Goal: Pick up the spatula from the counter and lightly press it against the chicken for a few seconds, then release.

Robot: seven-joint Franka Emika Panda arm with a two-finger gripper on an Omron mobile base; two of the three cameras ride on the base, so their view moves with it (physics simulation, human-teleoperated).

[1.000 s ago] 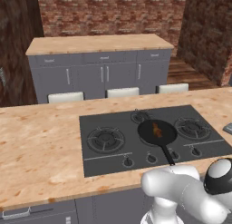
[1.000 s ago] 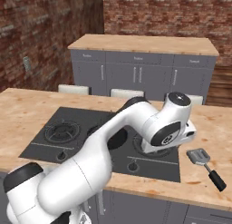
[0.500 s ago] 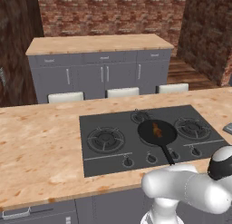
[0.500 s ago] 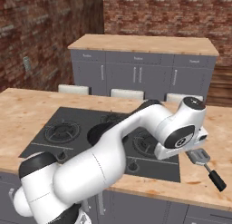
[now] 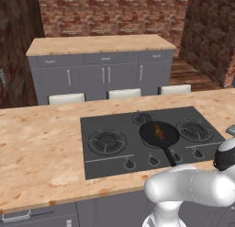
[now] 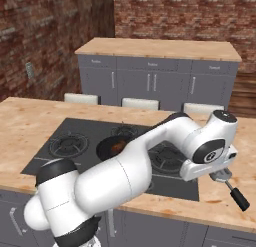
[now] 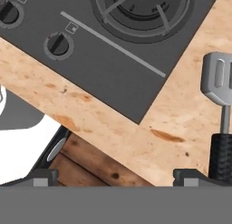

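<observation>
- Hand view has the claw (image 7: 117, 177) with its two tips spread wide and nothing between them; just the ends of the tips rise into frame.
- Just ahead of the tip on that view's right side, off to the side of the gap, the spatula (image 7: 224, 121) lies flat on the wooden counter (image 7: 181, 123). Its black ribbed handle is cut by the frame edge. A thin metal neck runs away from the claw to a grey slotted blade. Whether the tip touches the handle cannot be told.
- From the right base view, the arm's hand covers the fingers and part of the blade; the spatula's (image 6: 237, 196) handle end pokes out below it.
- Farther from the claw is the dark cooktop (image 7: 104, 78).
- Farthest is the black pan (image 5: 149, 136) holding the chicken (image 5: 159, 131), a small orange-brown piece too small to make out.
</observation>
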